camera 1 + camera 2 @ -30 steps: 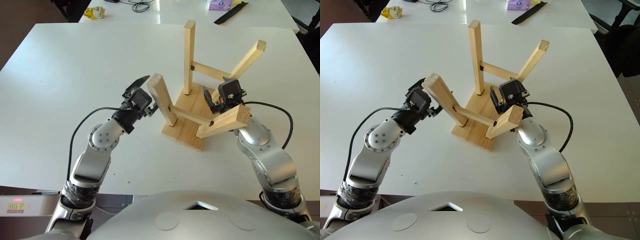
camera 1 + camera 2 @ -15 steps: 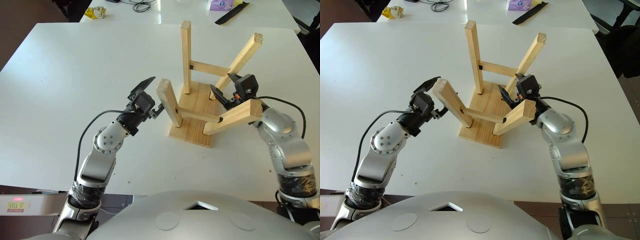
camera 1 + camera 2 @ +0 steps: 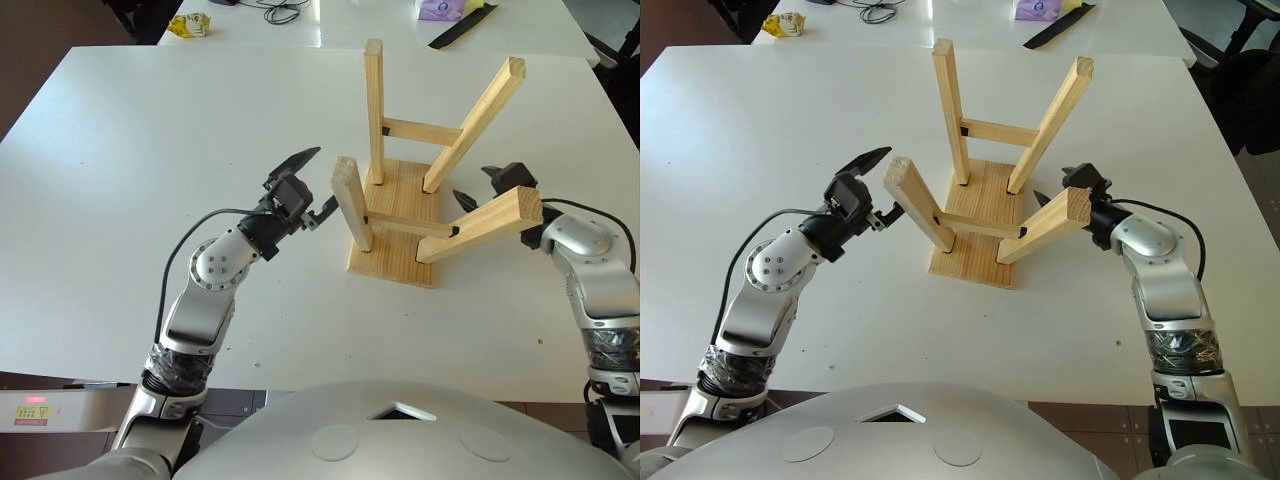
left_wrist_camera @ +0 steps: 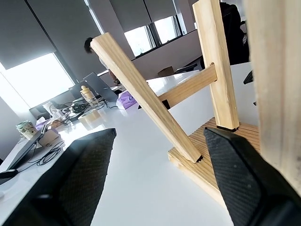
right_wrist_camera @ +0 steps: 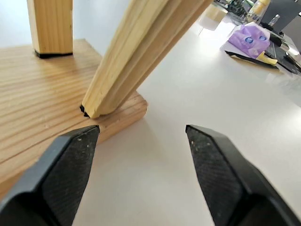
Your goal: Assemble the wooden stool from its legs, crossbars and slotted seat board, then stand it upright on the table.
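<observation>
The wooden stool lies upside down in mid-table, its slotted seat board (image 3: 398, 262) flat on the white table (image 3: 150, 150). Two far legs (image 3: 374, 110) stand up, joined by a crossbar (image 3: 420, 131). Two near legs splay outward, joined by a lower crossbar (image 3: 405, 225). My left gripper (image 3: 312, 186) is open just left of the near-left leg (image 3: 351, 203); in the left wrist view that leg (image 4: 277, 75) sits against one finger (image 4: 244, 183). My right gripper (image 3: 480, 186) is open behind the top of the near-right leg (image 3: 485, 223), with nothing between its fingers (image 5: 70, 165).
A second table behind holds a purple packet (image 3: 440, 9), a black strip (image 3: 462, 24), a yellow object (image 3: 190, 25) and cables (image 3: 284, 12). Bare table surface stretches to the left and front of the stool. The right table edge (image 3: 615, 110) is close to my right arm.
The stool has slid right and turned a little on the table. My left gripper followed it. My right arm swung out to the right, its gripper now outside the near-right leg.
</observation>
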Motion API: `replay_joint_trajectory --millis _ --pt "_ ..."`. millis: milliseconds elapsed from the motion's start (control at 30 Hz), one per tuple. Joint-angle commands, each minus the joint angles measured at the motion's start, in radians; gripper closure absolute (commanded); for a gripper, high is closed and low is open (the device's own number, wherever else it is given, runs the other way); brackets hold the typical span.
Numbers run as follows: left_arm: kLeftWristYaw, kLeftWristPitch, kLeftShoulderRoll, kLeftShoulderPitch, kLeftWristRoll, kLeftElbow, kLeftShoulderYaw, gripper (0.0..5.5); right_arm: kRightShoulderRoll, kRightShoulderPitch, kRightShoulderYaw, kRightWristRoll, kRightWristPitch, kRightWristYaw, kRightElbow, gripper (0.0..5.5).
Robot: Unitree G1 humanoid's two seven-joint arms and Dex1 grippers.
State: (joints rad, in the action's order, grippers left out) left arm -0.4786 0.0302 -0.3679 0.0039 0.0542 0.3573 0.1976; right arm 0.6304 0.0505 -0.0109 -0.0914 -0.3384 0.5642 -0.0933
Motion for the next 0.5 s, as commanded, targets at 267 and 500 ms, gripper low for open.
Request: replay_joint_trajectory --millis 267,500 --pt "-0.033 -0.039 -0.019 0.017 -0.05 -0.091 0.037 2.02 -0.015 0.067 -0.115 0.126 0.064 0.008 0.119 2.1" --pt "-0.044 -0.078 -0.048 -0.074 -0.064 -0.21 -0.013 2.02 -0.058 0.173 -0.178 0.186 0.149 0.007 0.252 2.1"
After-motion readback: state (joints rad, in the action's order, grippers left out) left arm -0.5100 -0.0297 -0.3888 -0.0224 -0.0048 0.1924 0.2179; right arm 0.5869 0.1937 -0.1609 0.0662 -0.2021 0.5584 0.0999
